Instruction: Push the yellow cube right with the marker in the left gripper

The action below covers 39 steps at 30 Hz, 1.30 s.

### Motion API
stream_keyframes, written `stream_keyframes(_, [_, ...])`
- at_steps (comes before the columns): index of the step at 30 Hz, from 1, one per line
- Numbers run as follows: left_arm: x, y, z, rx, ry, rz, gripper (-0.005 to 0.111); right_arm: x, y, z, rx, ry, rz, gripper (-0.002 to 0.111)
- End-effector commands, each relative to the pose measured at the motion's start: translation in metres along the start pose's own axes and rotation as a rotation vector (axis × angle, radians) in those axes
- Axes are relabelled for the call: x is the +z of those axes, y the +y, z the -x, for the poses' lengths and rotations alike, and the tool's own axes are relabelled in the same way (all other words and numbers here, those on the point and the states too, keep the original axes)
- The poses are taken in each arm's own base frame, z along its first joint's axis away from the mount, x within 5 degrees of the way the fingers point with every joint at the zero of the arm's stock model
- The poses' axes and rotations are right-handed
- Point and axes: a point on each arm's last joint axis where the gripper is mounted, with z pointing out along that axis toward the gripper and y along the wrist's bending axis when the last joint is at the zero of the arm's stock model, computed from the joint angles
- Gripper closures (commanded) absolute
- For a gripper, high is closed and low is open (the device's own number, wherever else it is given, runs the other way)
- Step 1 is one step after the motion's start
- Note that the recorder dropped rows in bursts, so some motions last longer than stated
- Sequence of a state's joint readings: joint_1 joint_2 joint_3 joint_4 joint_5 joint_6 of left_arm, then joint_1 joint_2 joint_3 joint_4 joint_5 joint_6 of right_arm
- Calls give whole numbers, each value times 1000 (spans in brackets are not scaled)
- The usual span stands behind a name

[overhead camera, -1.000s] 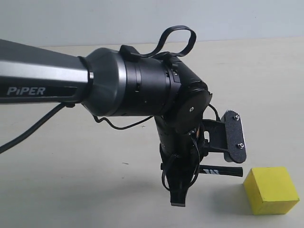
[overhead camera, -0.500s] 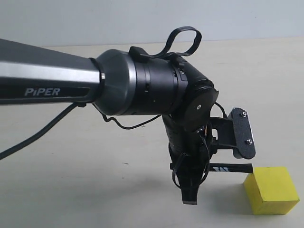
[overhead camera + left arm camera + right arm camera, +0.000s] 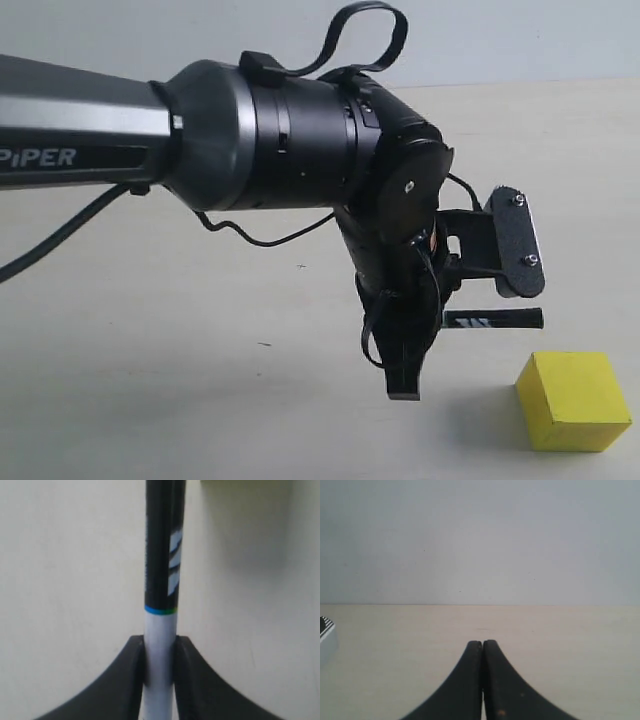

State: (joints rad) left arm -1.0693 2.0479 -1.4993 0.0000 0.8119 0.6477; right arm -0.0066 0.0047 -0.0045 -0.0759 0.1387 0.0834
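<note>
Left wrist view shows the left gripper (image 3: 160, 652) with its black fingers (image 3: 125, 680) clamped on the white lower barrel of the marker (image 3: 161, 570). The marker's black upper half, with its white logo, reaches out past the fingertips over the pale surface (image 3: 65, 580). In the exterior view the marker lies level and points right. Its black end hangs in the air up and to the left of the yellow cube (image 3: 572, 400), with a clear gap between them. The cube sits flat on the surface at the lower right of that view, beside the arm's shadow. In the right wrist view the right gripper (image 3: 482, 650) has its fingers pressed together, with nothing between them.
</note>
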Motion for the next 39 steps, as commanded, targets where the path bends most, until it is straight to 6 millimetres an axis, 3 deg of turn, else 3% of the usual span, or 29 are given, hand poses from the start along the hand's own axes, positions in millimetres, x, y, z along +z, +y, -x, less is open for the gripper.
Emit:
stream_keyframes(1, [1,-7,-8,11,107,-57,107,0,0,-1,-2,-5,1,108])
stream_keyframes(4, [19,-11,-10,9,154,-88,107,0,0,-1,-2,-5,1,108])
stream_keyframes(7, [30,-16,1,34,97,-55,107,0,0,-1,-2,-5,1,108])
stream_keyframes(20, [32,-16,4,34,68,-36,107,0,0,-1,-2,-5,1,108])
stream_keyframes(24, [16,-5,1,-64,73,51,107,0,0,-1,-2,-5,1,108])
stream_keyframes(32, [-55,34,-31,-478,7,193,107,0,0,-1,-2,-5,1,108])
stream_keyframes(34, [-63,34,-42,-556,7,202,107,0,0,-1,-2,-5,1,108])
stream_keyframes(39, [-59,25,-76,-800,-5,261,107,0,0,-1,-2,-5,1,108])
